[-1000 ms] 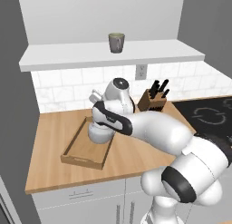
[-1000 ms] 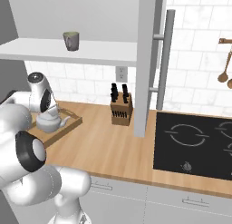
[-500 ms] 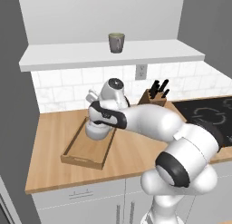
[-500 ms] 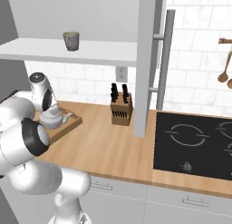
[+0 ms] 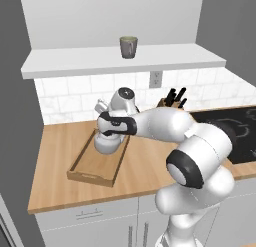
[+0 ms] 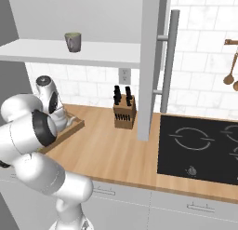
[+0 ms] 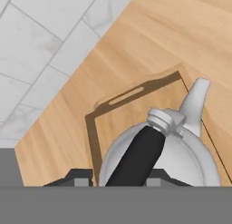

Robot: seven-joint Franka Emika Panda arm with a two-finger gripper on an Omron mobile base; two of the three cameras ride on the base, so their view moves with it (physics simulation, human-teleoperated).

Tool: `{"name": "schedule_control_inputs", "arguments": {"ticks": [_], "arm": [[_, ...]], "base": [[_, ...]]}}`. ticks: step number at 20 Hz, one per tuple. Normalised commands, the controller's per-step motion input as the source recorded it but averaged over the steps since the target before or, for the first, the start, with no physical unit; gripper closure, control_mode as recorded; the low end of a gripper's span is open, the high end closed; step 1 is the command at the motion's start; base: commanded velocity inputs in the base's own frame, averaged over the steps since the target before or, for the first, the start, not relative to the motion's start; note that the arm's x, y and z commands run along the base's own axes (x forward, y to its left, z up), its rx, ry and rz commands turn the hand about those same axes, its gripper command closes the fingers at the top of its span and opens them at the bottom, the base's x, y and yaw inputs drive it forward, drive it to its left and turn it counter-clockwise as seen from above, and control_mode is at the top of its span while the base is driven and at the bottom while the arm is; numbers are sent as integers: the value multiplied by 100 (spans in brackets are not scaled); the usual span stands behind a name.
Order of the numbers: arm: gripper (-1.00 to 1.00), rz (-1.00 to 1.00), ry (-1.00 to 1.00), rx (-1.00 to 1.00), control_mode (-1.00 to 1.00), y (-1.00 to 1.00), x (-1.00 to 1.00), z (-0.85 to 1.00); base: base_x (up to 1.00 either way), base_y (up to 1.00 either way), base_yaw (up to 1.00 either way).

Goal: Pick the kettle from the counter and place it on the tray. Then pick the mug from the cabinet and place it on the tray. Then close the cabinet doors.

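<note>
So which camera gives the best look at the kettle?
The hand view: the kettle shows close up, with spout, lid knob and black handle. In the left base view the arm covers its top; in the right base view the arm hides most of it.

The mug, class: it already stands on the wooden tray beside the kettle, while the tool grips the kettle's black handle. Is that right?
Not quite. The mug stands up on the white cabinet shelf, not on the tray, as the left base view shows. The rest holds: the tool grips the black handle of the kettle, seen in the hand view.
</note>
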Motion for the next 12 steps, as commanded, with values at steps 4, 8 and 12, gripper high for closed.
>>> {"name": "schedule_control_inputs", "arguments": {"ticks": [4, 8, 12], "arm": [[100, 0, -1, 0, -100, 0, 34, -20], [100, 0, 0, 0, -100, 0, 32, -20], [100, 0, 0, 0, -100, 0, 23, -22]], "base": [[0, 0, 0], [0, 0, 0], [0, 0, 0]]}}
